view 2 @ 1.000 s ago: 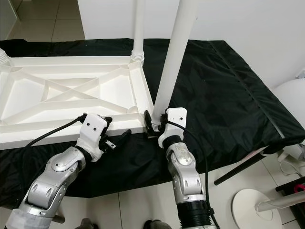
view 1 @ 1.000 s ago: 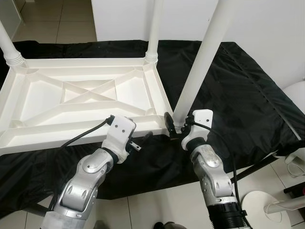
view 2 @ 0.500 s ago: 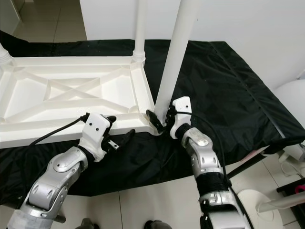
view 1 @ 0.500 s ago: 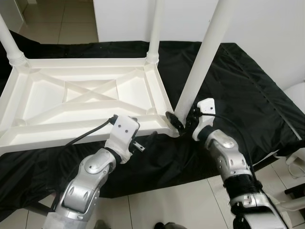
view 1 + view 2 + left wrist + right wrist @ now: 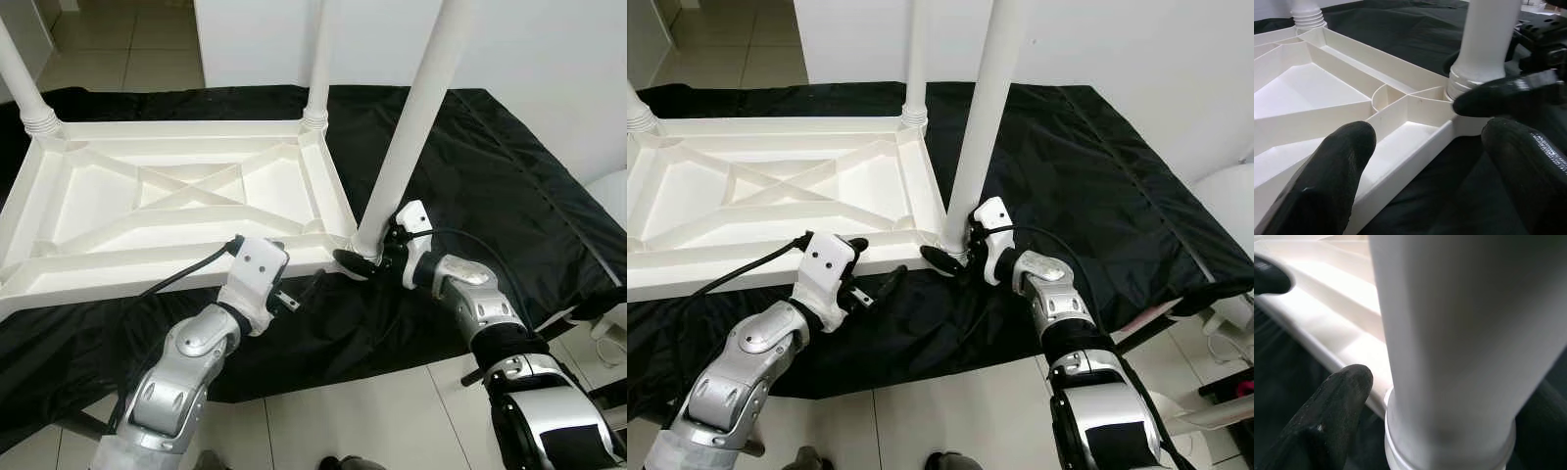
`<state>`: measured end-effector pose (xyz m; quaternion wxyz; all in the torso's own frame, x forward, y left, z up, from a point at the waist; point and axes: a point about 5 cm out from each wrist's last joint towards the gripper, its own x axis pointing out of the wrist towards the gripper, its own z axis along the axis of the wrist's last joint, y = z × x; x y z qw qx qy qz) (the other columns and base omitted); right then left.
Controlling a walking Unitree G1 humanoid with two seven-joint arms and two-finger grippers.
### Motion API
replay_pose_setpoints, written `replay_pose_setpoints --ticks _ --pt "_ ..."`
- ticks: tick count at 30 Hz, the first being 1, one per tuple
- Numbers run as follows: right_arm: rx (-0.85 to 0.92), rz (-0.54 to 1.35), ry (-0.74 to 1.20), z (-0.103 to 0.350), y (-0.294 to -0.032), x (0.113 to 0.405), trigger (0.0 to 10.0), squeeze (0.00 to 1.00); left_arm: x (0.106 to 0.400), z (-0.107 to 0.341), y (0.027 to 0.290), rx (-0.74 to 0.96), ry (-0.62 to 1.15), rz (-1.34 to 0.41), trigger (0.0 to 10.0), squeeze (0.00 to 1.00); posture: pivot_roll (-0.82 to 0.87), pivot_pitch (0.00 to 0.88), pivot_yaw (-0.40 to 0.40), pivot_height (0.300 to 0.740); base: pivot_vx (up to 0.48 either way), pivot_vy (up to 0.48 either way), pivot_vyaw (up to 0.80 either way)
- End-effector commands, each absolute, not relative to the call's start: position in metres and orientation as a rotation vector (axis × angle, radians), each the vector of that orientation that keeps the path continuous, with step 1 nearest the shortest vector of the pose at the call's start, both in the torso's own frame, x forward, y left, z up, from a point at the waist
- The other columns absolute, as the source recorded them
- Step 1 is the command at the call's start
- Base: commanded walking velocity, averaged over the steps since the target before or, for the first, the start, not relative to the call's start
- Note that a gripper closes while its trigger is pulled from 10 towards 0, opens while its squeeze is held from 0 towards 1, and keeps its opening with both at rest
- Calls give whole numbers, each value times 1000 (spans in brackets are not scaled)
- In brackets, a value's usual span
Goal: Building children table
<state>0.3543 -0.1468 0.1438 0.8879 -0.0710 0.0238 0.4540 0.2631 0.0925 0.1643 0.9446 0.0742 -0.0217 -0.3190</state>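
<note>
A white plastic tabletop (image 5: 147, 269) lies upside down on a black cloth. A thick white leg (image 5: 411, 127) stands upright in its near right corner socket. My right gripper (image 5: 367, 257) is shut on the ringed base of this leg; one black finger (image 5: 1337, 416) lies beside the leg (image 5: 1449, 333) and the other is at the far side. My left gripper (image 5: 872, 266) is open at the tabletop's front rim, left of that corner. Its two fingers (image 5: 1337, 166) are wide apart with the front rim between them, pointing toward the leg base (image 5: 1484, 44).
Two more white legs stand in the far corners, one at the far right (image 5: 315, 59) and one at the far left (image 5: 24, 88). The black cloth (image 5: 490, 166) covers the work surface and drops off at the front to tiled floor (image 5: 323, 421). A white round object (image 5: 612, 191) sits at the right.
My right forearm has swung out to the right and its wrist has turned around the leg's base. The left gripper stays by the front rim. The camera has shifted slightly.
</note>
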Motion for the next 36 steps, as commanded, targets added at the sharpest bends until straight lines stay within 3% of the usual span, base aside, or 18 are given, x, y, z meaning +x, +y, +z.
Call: replay_pose_setpoints --ticks 1,11,18,36 --pt "-150 988 86 137 -149 350 10000 0 260 163 91 148 -36 -655 10000 0 16 106 -75 740 0 0 0" --pt "-123 1140 114 126 -155 332 10000 0 247 156 92 201 -16 -795 10000 0 -2 124 -74 740 0 0 0" --pt "-105 1145 116 121 -156 325 10000 0 245 155 97 229 -27 -829 10000 0 -8 129 -64 740 0 0 0" --pt "-29 953 -48 134 -138 336 10000 0 243 152 101 163 31 -839 10000 0 -8 121 -51 740 0 0 0"
